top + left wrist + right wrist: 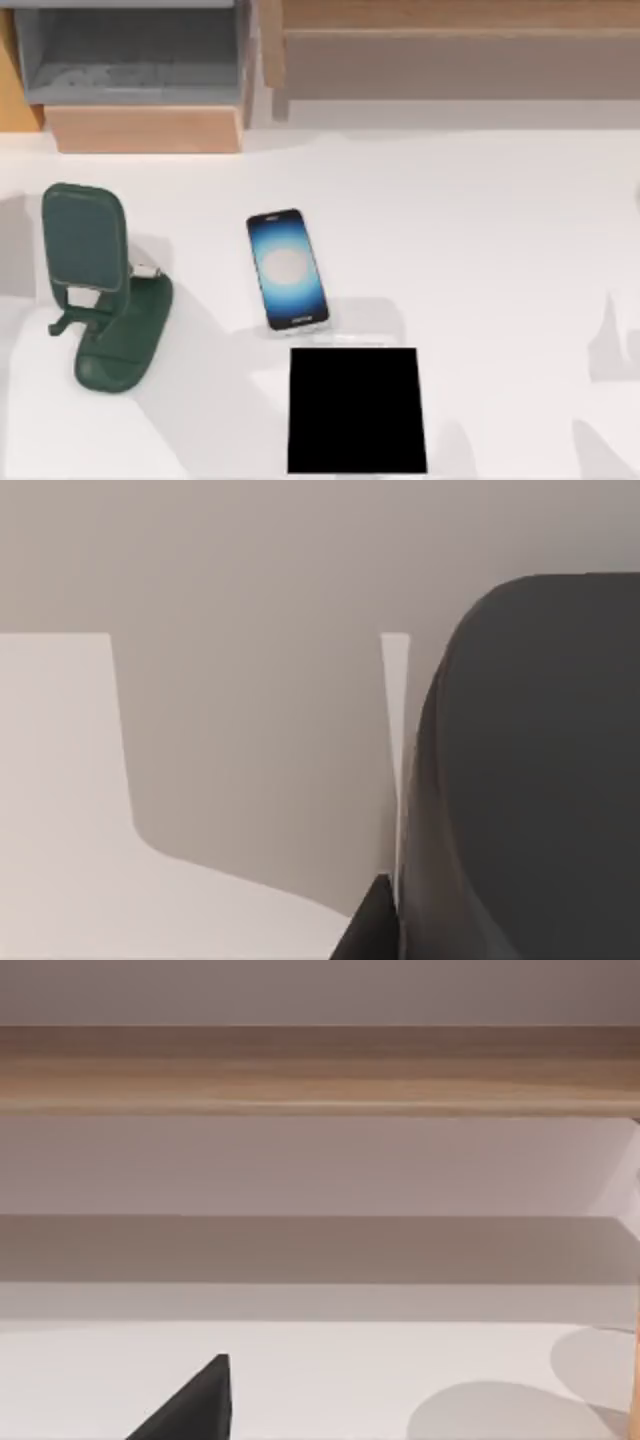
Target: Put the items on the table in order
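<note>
A slim smartphone with a glowing blue-white screen and silver edge lies flat, face up, on the large plain white desk, about midway between the far and near edges and somewhat left of the middle, its long axis running roughly front to back with a slight tilt. Just beside its near end, toward the near edge of the desk, lies a flat black square pad, close to the phone but seemingly not touching it. Toward the left edge of the desk stands a dark green phone stand, with an upright rounded back plate on an oval base, well apart from the phone. Along the far edge sits a wooden and grey shelf unit, reaching from the far left corner across the back. The left wrist view looks over the white surface with a large dark grey rounded body close by at one side, and the right wrist view faces a wooden shelf board above the white tabletop. Whether the left or the right gripper is spread or pressed together cannot be told.
</note>
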